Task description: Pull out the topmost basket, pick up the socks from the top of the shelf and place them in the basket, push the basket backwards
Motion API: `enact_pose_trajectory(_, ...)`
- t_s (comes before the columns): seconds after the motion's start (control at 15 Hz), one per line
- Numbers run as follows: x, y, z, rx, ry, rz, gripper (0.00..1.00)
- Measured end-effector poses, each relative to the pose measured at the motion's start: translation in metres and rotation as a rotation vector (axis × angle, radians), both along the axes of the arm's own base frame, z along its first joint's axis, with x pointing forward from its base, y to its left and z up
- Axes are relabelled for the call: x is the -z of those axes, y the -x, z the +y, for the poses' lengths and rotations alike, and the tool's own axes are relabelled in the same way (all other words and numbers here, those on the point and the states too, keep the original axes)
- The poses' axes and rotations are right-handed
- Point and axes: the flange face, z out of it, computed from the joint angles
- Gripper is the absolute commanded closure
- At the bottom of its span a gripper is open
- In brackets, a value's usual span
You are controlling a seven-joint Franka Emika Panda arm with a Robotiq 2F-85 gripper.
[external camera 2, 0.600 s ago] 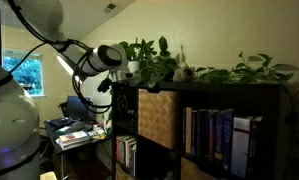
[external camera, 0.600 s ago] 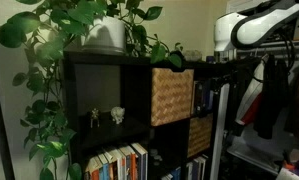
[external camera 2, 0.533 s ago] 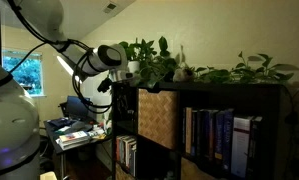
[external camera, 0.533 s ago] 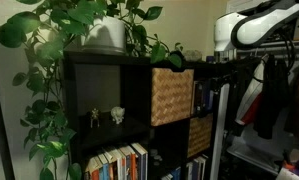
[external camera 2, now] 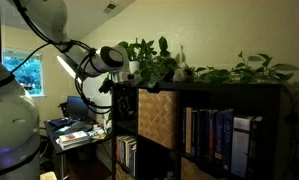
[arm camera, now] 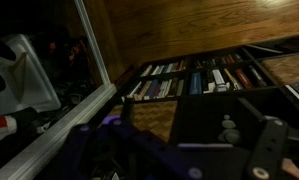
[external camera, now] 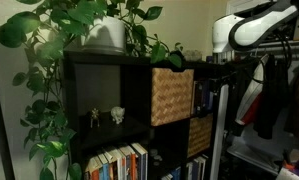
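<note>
The topmost basket sits in its upper shelf compartment. The gripper hangs beside the shelf, jaws wide apart, empty. Square up to the basket's front rim, then pull straight outward.

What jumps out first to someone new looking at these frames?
The trailing leafy plant sprawls over the top of the tall black shelf. Below it, the tan wicker basket fills an upper compartment, bright against the dark frame. The white robot arm hangs at the shelf's top corner.
</note>
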Motion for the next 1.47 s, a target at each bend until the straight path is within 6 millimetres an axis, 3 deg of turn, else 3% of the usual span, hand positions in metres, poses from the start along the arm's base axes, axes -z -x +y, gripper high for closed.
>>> enact_pose_trajectory(0.6, -0.007, -0.056, -0.008, -0.303, -0.019, 0.019, 0.00)
enact_pose_trajectory(1.2, -0.009, -0.061, -0.003, -0.368, -0.029, 0.017, 0.00)
enact_pose_trajectory(1.47, -0.030, -0.073, 0.003, -0.506, -0.027, -0.068, 0.00)
